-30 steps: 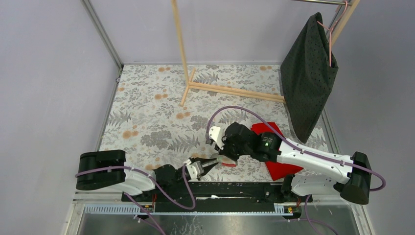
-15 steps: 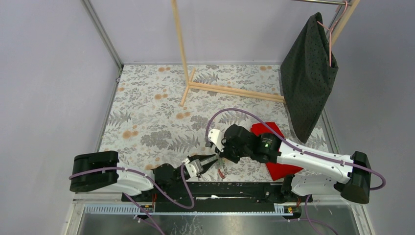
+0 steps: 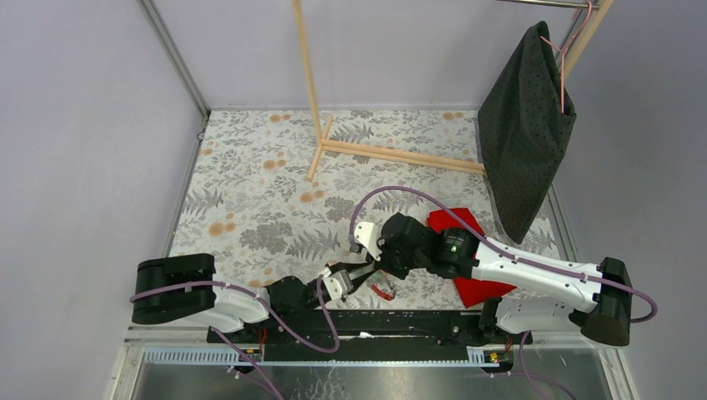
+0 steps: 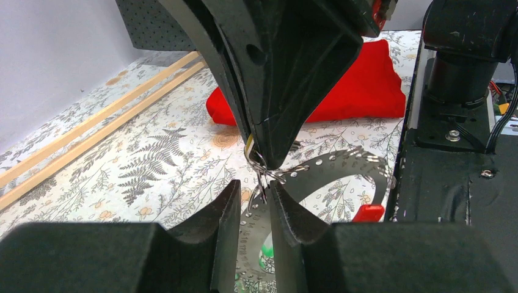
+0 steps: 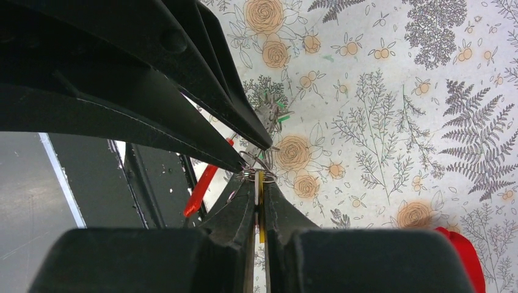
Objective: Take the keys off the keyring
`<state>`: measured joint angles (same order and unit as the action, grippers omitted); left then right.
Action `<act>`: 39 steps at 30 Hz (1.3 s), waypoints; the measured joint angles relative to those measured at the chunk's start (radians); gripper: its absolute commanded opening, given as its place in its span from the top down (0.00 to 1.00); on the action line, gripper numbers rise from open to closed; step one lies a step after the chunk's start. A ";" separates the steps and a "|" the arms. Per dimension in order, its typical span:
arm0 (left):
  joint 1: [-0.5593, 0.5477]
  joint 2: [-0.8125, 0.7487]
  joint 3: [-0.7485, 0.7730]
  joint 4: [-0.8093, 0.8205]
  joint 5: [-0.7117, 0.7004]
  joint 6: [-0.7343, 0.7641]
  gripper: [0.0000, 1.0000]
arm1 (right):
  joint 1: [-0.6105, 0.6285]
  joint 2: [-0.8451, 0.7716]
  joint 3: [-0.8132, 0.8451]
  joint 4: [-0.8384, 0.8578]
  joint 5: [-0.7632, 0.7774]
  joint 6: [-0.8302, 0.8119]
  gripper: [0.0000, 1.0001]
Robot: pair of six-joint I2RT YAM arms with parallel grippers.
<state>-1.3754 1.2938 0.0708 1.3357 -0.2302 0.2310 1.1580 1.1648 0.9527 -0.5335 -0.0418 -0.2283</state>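
Both tools (image 4: 255, 194) (image 5: 260, 186) seemingly on edge-side keyring (image 4: 342, 160)

No legible text or labels

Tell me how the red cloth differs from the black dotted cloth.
The red cloth lies folded on the table; the black dotted cloth hangs from a pink hanger. The red cloth is plain, the black dotted cloth speckled. Both are fabric, right of the table's middle.
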 measured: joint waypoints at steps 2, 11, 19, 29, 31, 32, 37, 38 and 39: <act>0.001 0.006 0.005 0.005 0.005 0.000 0.74 | 0.001 0.000 0.000 0.000 0.000 0.000 1.00; 0.003 0.032 0.023 0.002 0.021 -0.001 0.91 | 0.009 -0.002 0.000 -0.001 0.000 0.000 1.00; 0.003 0.027 0.047 -0.043 0.003 0.003 1.00 | 0.014 -0.007 0.005 -0.030 0.048 0.000 1.00; 0.003 -0.031 0.047 -0.079 -0.010 0.006 1.00 | 0.024 0.007 0.027 -0.082 0.138 0.001 1.00; 0.003 -0.040 0.046 -0.090 -0.010 0.008 1.00 | 0.026 0.014 0.027 -0.084 0.148 0.001 1.00; 0.003 -0.045 0.045 -0.096 -0.010 0.009 1.00 | 0.027 0.019 0.027 -0.085 0.153 0.001 1.00; 0.003 -0.059 0.035 -0.117 -0.004 0.024 1.00 | 0.028 0.045 0.027 -0.086 0.166 0.002 1.00; 0.003 -0.063 0.032 -0.121 -0.002 0.027 1.00 | 0.029 0.049 0.027 -0.087 0.166 0.002 1.00; 0.003 -0.067 0.031 -0.124 -0.002 0.029 1.00 | 0.029 0.053 0.027 -0.087 0.167 0.002 1.00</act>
<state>-1.3724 1.2270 0.1013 1.2121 -0.2317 0.2600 1.1873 1.2175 0.9794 -0.6201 0.1257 -0.2264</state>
